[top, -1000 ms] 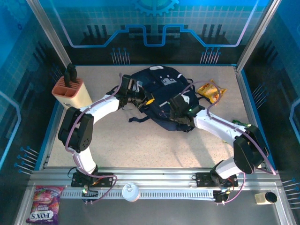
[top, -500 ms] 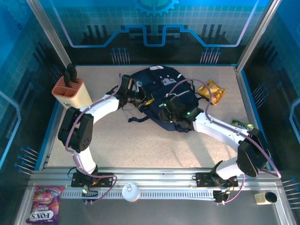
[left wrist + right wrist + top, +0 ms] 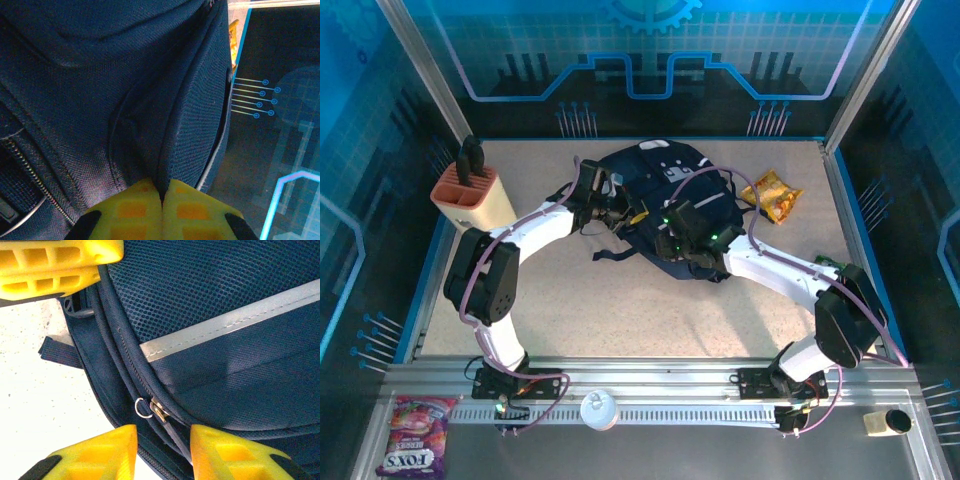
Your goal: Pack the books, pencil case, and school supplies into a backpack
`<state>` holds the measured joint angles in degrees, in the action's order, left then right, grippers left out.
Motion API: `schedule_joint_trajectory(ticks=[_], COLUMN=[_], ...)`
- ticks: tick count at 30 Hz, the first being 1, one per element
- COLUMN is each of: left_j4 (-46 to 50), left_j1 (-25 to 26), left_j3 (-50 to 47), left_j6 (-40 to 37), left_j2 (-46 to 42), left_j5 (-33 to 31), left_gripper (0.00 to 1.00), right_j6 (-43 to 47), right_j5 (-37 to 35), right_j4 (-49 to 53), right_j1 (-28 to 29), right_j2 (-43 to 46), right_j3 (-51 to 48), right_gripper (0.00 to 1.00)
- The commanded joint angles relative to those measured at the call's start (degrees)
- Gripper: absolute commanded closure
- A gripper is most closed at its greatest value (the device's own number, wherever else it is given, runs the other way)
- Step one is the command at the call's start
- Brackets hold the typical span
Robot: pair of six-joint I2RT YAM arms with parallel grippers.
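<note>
Top view: the backpack [image 3: 660,170] lies at the far middle of the counter [image 3: 620,300]. The left gripper [image 3: 620,212] is at its left edge and the right gripper [image 3: 682,240] is over its near edge. A snack bag [image 3: 772,194] lies just right of the backpack. A knife block [image 3: 472,196] stands at far left.

Left wrist: the left gripper [image 3: 162,192] is closed, its yellow fingers pinching a fold of the backpack [image 3: 150,75].

Right wrist: the right gripper [image 3: 162,442] is open, fingers apart on either side of the zipper line. The zipper pull [image 3: 152,409] sits just ahead of the gap, below the white stripe on the backpack [image 3: 225,275].
</note>
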<state>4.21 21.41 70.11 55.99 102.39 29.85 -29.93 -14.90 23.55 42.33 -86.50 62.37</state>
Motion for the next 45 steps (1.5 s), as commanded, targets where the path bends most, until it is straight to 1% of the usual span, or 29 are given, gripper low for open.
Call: schedule_joint_trajectory(ticks=[1, 3, 6, 10, 14, 18, 23, 31, 33, 35, 36, 40, 45], left_j4=[-0.22, -0.24, -0.25, -0.21, 0.01, 0.02, 0.04, 0.19, 0.34, 0.39, 0.50, 0.67, 1.55], left_j1=[-0.23, -0.25, -0.23, -0.25, -0.23, -0.25, -0.23, -0.23, -0.23, -0.23, -0.23, -0.48, -1.74], left_j3=[1.09, 1.29, 1.38, 1.48, 1.49, 1.60, 1.61, 1.62, 1.70, 1.79, 1.77, 1.82, 1.80], left_j6=[-1.47, -1.49, -1.42, -1.27, -1.23, -1.23, -1.23, -1.34, -1.38, -1.48, -1.57, -1.79, -2.82], left_j2=[-0.04, 0.01, 0.09, 0.10, 0.12, 0.14, 0.17, -0.09, -0.09, -0.06, -0.02, 0.32, 0.39], left_j5=[1.88, 1.91, 1.89, 1.97, 1.98, 1.98, 2.07, 2.06, 1.97, 1.93, 1.75, 1.32, 0.78], left_gripper=[1.00, 1.00, 1.00, 1.00, 1.00, 1.00, 1.00, 1.00, 1.00, 1.00, 1.00, 1.00, 1.00], right_j6=[0.23, -0.08, -0.69, -2.24, -6.06, -8.97, -9.23, -7.33, -7.13, -6.31, -5.82, -3.18, -1.41], right_j5=[-0.40, -0.25, 0.12, 0.31, -0.92, 0.06, 1.86, 0.53, -0.32, -1.55, -2.06, -4.97, -7.47], right_j4=[1.91, 2.03, 1.98, 2.33, 3.85, 3.40, 2.20, 3.26, 3.29, 3.75, 3.90, 4.25, 4.92], right_j1=[0.44, 0.61, 0.65, 0.65, 0.39, -0.06, -0.46, -0.61, -0.72, -0.75, -0.87, -1.63, -4.09], right_j2=[1.80, 3.26, 4.32, 3.24, 2.01, 1.78, 0.12, -2.69, -2.90, -2.97, -2.89, -1.93, 2.00], right_j3=[0.78, -0.11, -1.36, -1.46, -0.90, -1.61, -0.88, 2.34, 2.32, 2.49, 2.41, 0.40, -4.58], right_gripper=[0.61, 0.55, 0.51, 0.50, 0.51, 0.50, 0.50, 0.63, 0.68, 0.77, 0.80, 0.88, 0.92])
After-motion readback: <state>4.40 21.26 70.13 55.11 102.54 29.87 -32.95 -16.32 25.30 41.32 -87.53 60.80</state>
